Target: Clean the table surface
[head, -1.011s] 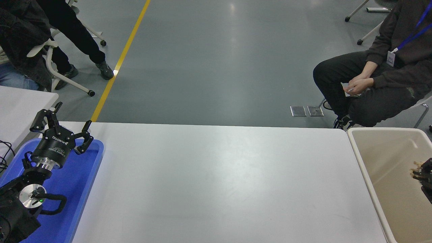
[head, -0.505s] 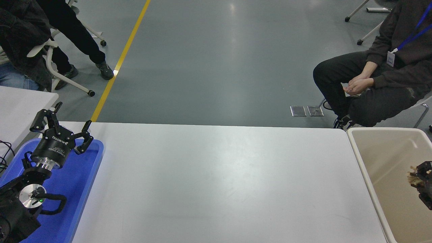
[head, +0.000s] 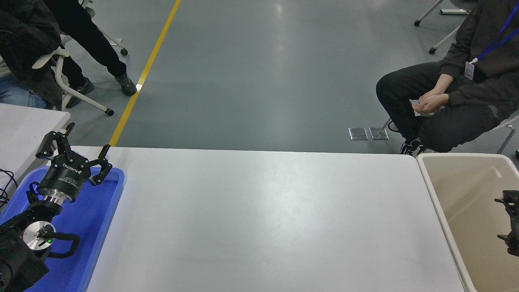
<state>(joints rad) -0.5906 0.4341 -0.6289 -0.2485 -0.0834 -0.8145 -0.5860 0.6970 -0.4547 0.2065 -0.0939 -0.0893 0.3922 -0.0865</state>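
The white table surface fills the middle of the head view and is bare. My right gripper shows only at the right edge, above the inside of the beige bin. Its fingers are spread open with nothing between them. My left gripper is parked at the lower left above the blue tray, open and empty.
A person sits on a chair beyond the table's far right corner, hands in lap. More people and a wheeled chair stand at the far left. A second white table adjoins on the left.
My right gripper held a small tan thing over the beige bin; now its fingers have spread open and the tan thing no longer shows. The left arm has not moved.
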